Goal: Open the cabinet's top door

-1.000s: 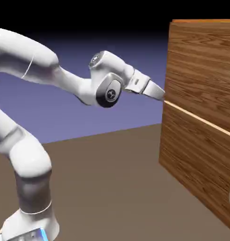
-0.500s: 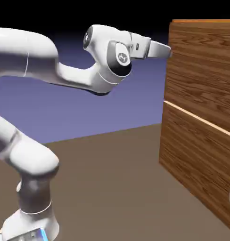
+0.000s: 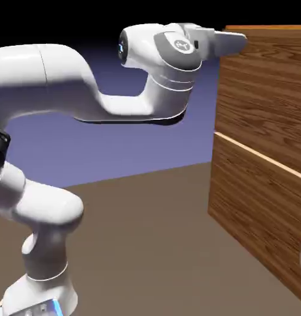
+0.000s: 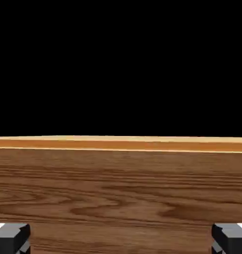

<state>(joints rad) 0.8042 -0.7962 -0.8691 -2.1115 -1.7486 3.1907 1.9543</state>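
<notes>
Here the cabinet (image 3: 264,154) fills the exterior view from about two o'clock down to five o'clock, a tall box of reddish-brown wood grain standing on the brown table (image 3: 147,241). A pale seam (image 3: 258,155) slants across its face and splits it into an upper panel, the top door (image 3: 264,86), and a lower panel (image 3: 258,216); both lie flush with the front. The white arm (image 3: 66,86) arches from seven o'clock up across the frame, and the gripper (image 3: 236,41) sits level at about one o'clock, its tip overlapping the cabinet's upper corner; whether it touches the wood cannot be told. In the hand view the grey fingertips (image 4: 11,237) stand wide apart at the bottom corners, jaws open and empty, with wood grain (image 4: 121,198) between them and the cabinet's lighter top edge (image 4: 121,144) at the frame's middle, black above.
</notes>
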